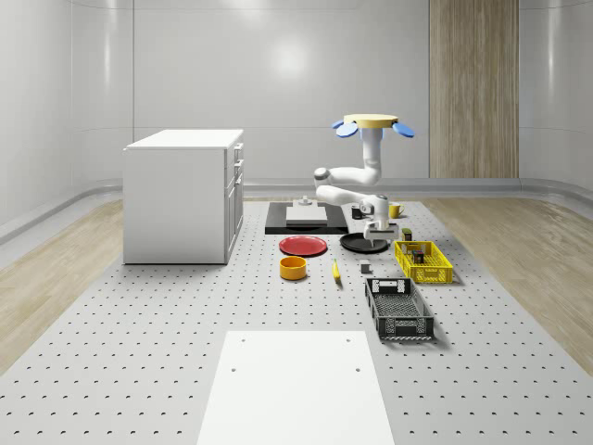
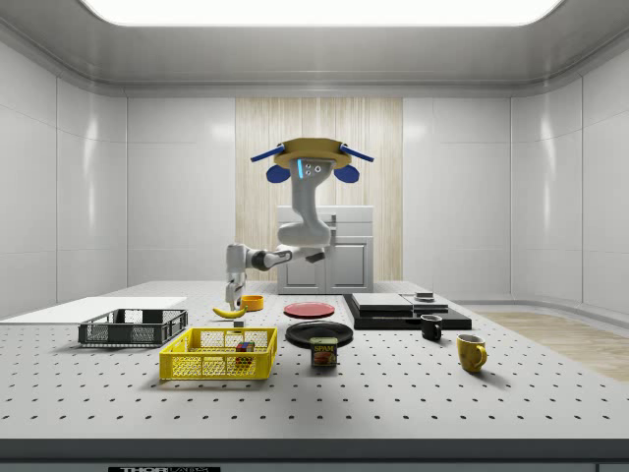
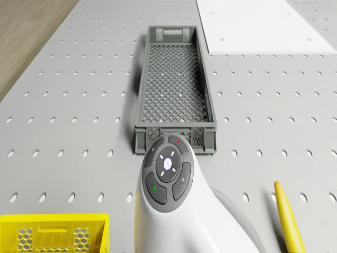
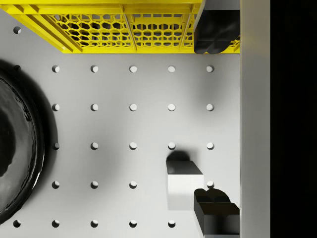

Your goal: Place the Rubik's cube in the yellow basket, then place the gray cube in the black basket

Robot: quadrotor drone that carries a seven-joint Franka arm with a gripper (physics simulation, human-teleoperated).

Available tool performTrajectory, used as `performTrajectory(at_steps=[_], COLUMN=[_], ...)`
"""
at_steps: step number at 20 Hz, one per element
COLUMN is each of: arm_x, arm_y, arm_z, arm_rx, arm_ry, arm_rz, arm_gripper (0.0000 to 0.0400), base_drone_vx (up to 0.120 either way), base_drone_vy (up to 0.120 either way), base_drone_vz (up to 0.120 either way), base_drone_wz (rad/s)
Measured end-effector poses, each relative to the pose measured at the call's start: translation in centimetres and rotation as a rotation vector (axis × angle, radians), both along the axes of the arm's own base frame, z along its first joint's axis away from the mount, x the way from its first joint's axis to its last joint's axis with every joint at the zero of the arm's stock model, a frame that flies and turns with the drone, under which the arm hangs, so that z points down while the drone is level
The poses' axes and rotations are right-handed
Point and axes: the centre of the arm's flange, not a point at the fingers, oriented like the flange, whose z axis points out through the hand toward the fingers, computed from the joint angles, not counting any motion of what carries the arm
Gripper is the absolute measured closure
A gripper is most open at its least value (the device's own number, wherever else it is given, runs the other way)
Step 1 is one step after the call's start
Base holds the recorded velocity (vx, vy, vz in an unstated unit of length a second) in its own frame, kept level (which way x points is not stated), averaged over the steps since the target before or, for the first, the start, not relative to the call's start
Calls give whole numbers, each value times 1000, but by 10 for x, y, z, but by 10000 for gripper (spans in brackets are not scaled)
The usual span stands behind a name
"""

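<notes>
The Rubik's cube (image 2: 243,347) lies inside the yellow basket (image 1: 423,262), whose rim also appears in the wrist view (image 4: 124,25). A small gray cube (image 1: 366,268) sits on the table between that basket and the banana. In the wrist view the gray cube (image 4: 184,186) lies below, close to one fingertip (image 4: 215,213). The drone (image 1: 375,123) hovers over the far part of the table. Its arm reaches down, and the gripper (image 1: 374,239) hangs open and holds nothing, beside the yellow basket's end and above the table (image 4: 216,124).
A black plate (image 1: 361,243), red plate (image 1: 303,246), orange bowl (image 1: 293,268) and banana (image 1: 335,271) lie near the gripper. A white cabinet (image 1: 183,195) stands at the whole-scene view's left. A can (image 2: 323,352) and two mugs (image 2: 471,352) stand at the side view's right.
</notes>
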Motion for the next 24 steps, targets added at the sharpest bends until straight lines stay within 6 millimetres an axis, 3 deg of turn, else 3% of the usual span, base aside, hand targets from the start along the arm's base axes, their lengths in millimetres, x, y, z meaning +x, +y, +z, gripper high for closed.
performTrajectory(at_steps=[3,8,15,20,24], arm_x=[0,0,0,0,0], arm_y=[0,0,0,0,0], arm_z=[0,0,0,0,6], arm_rx=[0,0,0,0,0], arm_ry=[0,0,0,0,0], arm_rz=[0,0,0,0,0], arm_gripper=[0,0,0,0,0], base_drone_vx=[0,0,0,0,0], base_drone_vy=[-120,-120,-114,0,0], base_drone_vz=[-13,-120,-6,-88,-10], base_drone_wz=[0,0,0,0,0])
